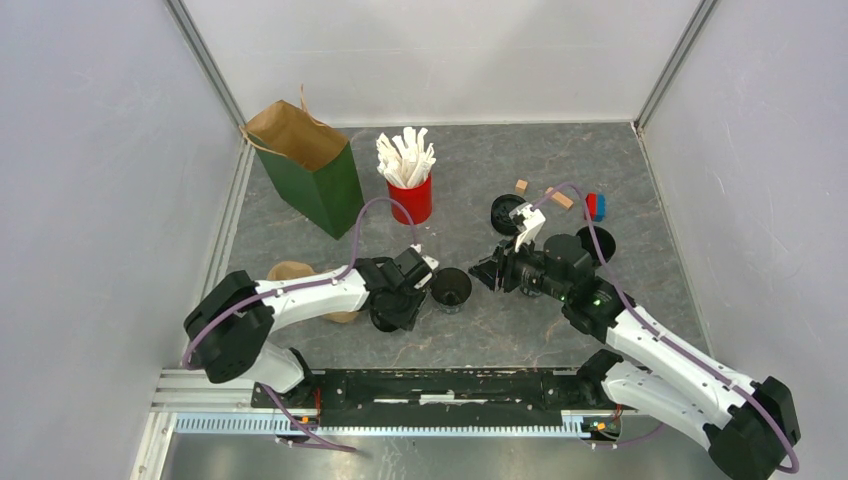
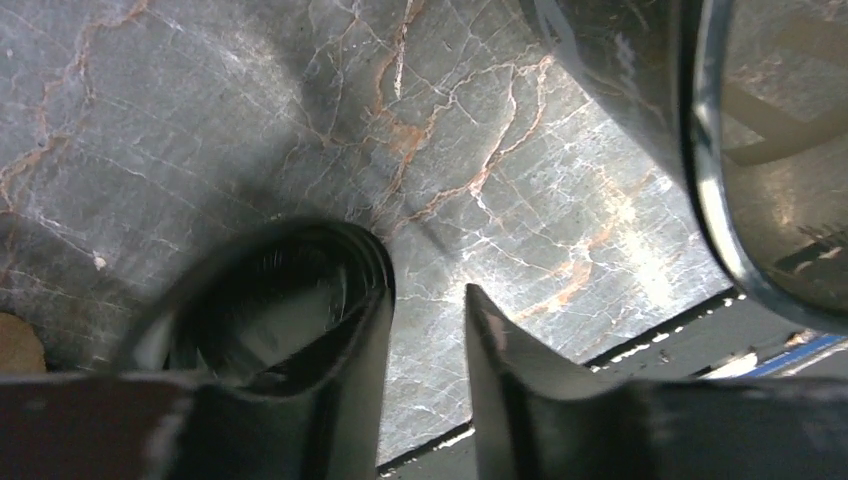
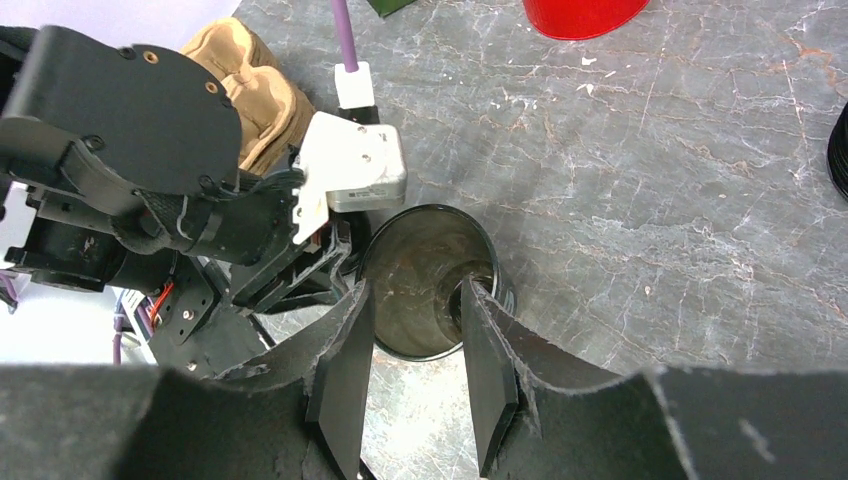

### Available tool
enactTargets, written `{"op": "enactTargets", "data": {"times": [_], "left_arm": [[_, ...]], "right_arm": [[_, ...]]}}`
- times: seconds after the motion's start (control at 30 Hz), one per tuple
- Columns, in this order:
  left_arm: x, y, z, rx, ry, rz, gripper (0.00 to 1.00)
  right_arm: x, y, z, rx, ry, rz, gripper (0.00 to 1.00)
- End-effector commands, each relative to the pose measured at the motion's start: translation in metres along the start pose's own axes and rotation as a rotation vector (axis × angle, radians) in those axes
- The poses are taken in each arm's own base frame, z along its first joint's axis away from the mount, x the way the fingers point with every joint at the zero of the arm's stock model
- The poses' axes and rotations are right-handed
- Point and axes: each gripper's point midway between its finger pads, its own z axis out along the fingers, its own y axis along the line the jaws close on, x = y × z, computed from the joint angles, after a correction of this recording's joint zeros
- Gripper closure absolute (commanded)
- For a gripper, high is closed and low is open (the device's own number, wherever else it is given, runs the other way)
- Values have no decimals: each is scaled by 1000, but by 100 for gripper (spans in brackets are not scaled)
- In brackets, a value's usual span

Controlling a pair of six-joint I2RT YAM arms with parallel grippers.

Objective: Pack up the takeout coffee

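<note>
- Cup (image 1: pixel 450 288) stands upright mid counter (image 1: pixel 500 340), open, no lid. I'd say the step = getting hold of it; packing not begun.
- L claw (image 2: pixel 430 320) is just at the cup's 9 o'clock. Gap is narrow w/ only counter btwn the fingers, so it grips nothing.
- One L finger overlaps a dark round thing (image 2: pixel 260 300). 2nd cup or lid, touching or not, can't tell.
- R claw (image 3: pixel 415 290) is at the cup's 3 o'clock, half-wide and empty, tips near the rim.
- Lid (image 1: pixel 508 213) lies flat at the cup's 1 o'clock, apart from it.
- Bag (image 1: pixel 315 175) stands open at 10 o'clock, well apart.
- Next, I reckon: R claw eases fwd and pinches the cup wall w/o tipping it. Then lid on square, then cup into bag.
</note>
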Motion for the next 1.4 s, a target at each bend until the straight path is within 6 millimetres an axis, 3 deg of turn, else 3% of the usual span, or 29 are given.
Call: {"op": "enactTargets", "data": {"times": [0.0,0.23,0.47,0.53,0.7,0.8,1.07,1.37], "left_arm": [[-11,4,6,-49,-52,-23,67],[-14,11,4,-89,-71,-19,86],[-18,12,-5,-92,-96,-22,93],[-16,13,-5,-97,-88,-24,90],[-16,10,-13,-97,-94,-32,65],[-16,3,-18,-69,-97,-27,59],[-6,-11,-19,-28,-85,33,54],[3,-7,-3,-50,-57,57,55]], "right_arm": [[-28,9,-5,-11,-83,-32,57],[-31,9,-7,-8,-98,-34,56],[-29,8,-6,-8,-92,-33,55],[-29,9,-6,-12,-92,-32,55],[-30,9,-7,-10,-95,-37,55],[-30,10,-7,-12,-96,-36,55],[-30,10,-6,-15,-92,-36,55],[-31,12,-7,-20,-96,-37,55]]}}
